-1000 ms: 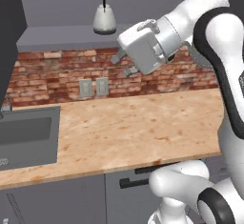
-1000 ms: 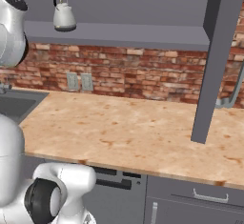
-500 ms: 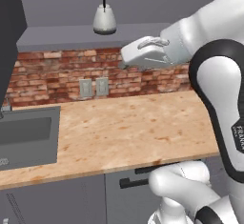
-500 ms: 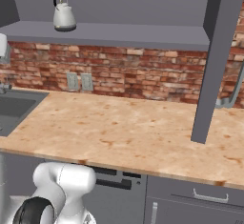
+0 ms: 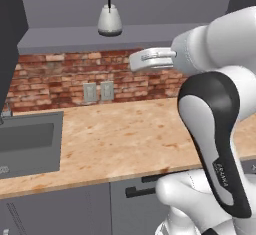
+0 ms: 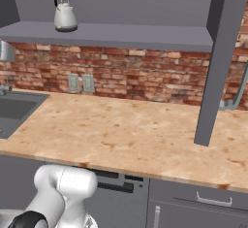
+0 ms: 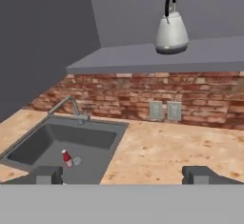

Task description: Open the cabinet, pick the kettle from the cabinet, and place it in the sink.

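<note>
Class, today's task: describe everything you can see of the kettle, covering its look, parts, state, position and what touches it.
The kettle is small and silver-grey with a metallic look, widening from a narrow top to a rounded base. A thin black arched handle rises above its lid. It stands upright on the open cabinet's grey bottom shelf, above the brick wall, touching only that shelf. The spout cannot be made out clearly. The open gripper is well clear of it.

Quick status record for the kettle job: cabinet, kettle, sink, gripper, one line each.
cabinet: open, door swung out edge-on over the counter
kettle: upright on the cabinet shelf, untouched
sink: below and left of the kettle; small red bottle lying in it
gripper: open, empty, clear of the kettle
</note>
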Available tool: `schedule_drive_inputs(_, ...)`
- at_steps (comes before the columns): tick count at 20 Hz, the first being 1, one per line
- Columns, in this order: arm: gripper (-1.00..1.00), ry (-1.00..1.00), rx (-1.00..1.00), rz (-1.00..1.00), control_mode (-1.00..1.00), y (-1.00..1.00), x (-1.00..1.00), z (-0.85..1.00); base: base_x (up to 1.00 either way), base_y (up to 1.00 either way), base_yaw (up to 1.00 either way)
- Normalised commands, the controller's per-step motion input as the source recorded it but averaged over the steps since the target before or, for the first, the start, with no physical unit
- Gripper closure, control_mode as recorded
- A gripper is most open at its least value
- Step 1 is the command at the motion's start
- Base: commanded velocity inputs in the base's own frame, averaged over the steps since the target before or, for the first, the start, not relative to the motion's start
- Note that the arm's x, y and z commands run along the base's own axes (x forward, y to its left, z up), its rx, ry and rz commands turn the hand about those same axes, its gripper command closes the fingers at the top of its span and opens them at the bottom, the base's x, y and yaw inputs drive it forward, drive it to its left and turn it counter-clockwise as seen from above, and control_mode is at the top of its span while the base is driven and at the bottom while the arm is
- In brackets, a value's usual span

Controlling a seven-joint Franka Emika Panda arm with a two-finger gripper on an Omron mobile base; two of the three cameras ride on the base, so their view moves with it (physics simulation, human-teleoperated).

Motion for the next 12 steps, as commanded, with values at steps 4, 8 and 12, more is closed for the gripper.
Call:
schedule_drive_inputs(4, -1.00, -0.02, -0.02, -0.26, -1.00, -0.19, 0.14, 0.22, 0.00, 0.00, 0.00)
schedule_drive_inputs(8, -1.00, -0.06, -0.04, -0.25, -1.00, -0.12, 0.23, 0.20, 0.00, 0.00, 0.00)
schedule_drive_inputs(12, -1.00, -0.12, -0.07, -0.15, -1.00, -0.08, 0.30, 0.05, 0.00, 0.00, 0.00)
